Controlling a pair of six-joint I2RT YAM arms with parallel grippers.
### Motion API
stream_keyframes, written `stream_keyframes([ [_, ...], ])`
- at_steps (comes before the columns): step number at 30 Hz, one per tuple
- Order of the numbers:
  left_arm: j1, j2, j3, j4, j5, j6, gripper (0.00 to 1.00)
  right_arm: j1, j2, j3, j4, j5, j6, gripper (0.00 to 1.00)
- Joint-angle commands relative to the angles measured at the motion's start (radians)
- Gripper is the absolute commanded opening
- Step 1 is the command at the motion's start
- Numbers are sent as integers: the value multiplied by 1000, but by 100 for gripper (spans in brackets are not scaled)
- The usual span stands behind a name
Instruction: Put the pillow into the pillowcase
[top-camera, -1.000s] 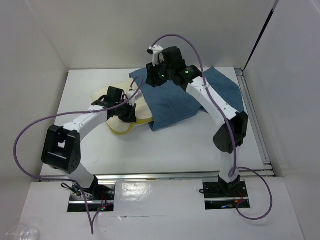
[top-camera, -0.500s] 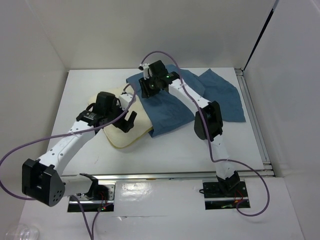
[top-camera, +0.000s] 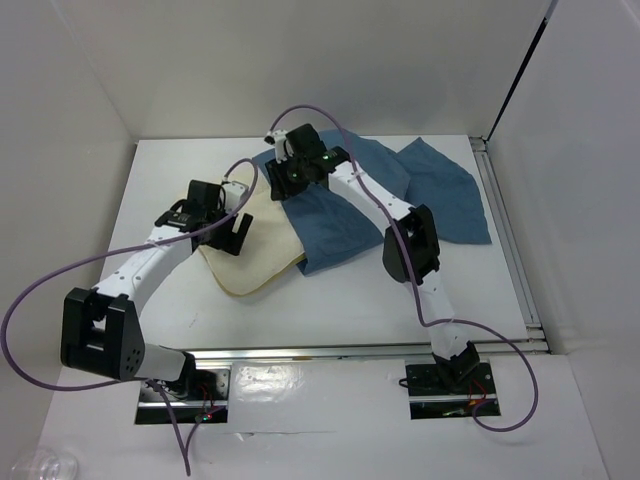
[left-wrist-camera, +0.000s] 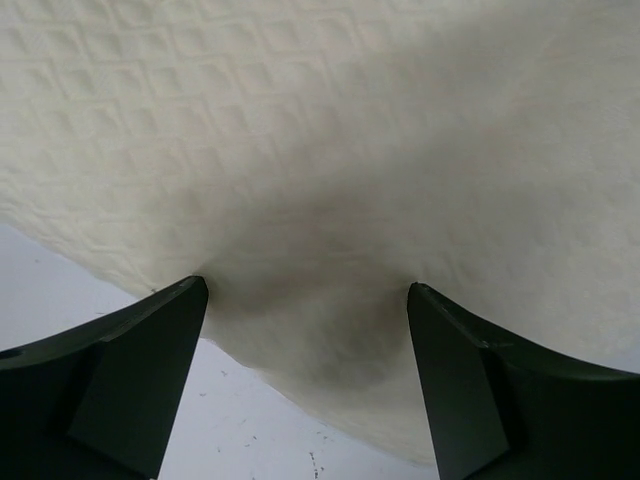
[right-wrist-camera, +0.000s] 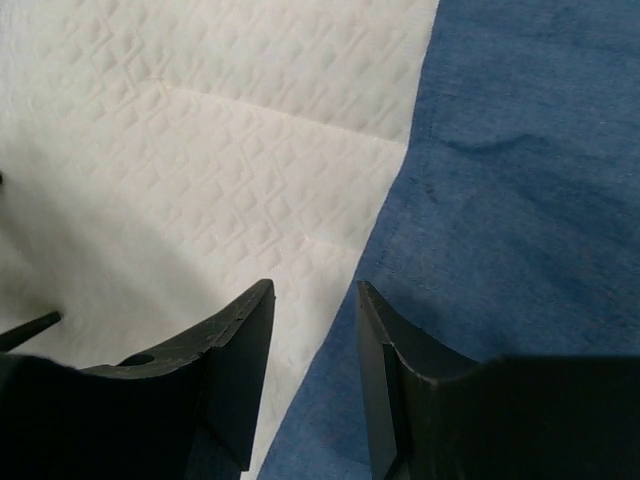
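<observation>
The pillow (top-camera: 250, 262) is seen lying flat on the white table (top-camera: 340, 300), left of centre, with its right-hand part covered by the left edge of the dusty-blue pillowcase (top-camera: 345, 215), which is spread in wrinkles toward the far right corner. Whether that part is already inside the opening or merely under a flap cannot be told. The left gripper (top-camera: 236, 233) is held low over the pillow's left portion with its jaws spread wide; in the wrist view the quilted cream fabric is seen bulging between the two fingers (left-wrist-camera: 130, 380), but nothing is pinched. The right gripper (top-camera: 283, 180) is poised over the line where blue cloth meets cream, its jaws parted by a narrow gap astride the hem, and no fabric is seen clamped. The pillow is judged to be light, soft and easily compressed, so it is expected to sag and fold if lifted by one corner; a hold on a bunched edge or corner, followed by a sliding push, is likely to serve better. The pillowcase is judged thin, limp and prone to dragging along with the pillow, so only its upper layer at the hem should be pinched and raised while the pillow is fed in.
</observation>
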Motion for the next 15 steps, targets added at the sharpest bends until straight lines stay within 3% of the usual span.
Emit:
stream_keyframes([
  [1, 32, 14, 53, 30, -50, -42, 95, 20, 26, 27, 28, 31, 4, 46],
  [6, 55, 14, 63, 30, -41, -51, 95, 29, 17, -28, 91, 128, 4, 46],
  [10, 55, 5, 63, 30, -31, -51, 95, 38, -53, -154, 233, 217, -5, 46],
  [15, 55, 4, 53, 30, -22, -51, 95, 48, -40, -165, 267, 275, -40, 46],
])
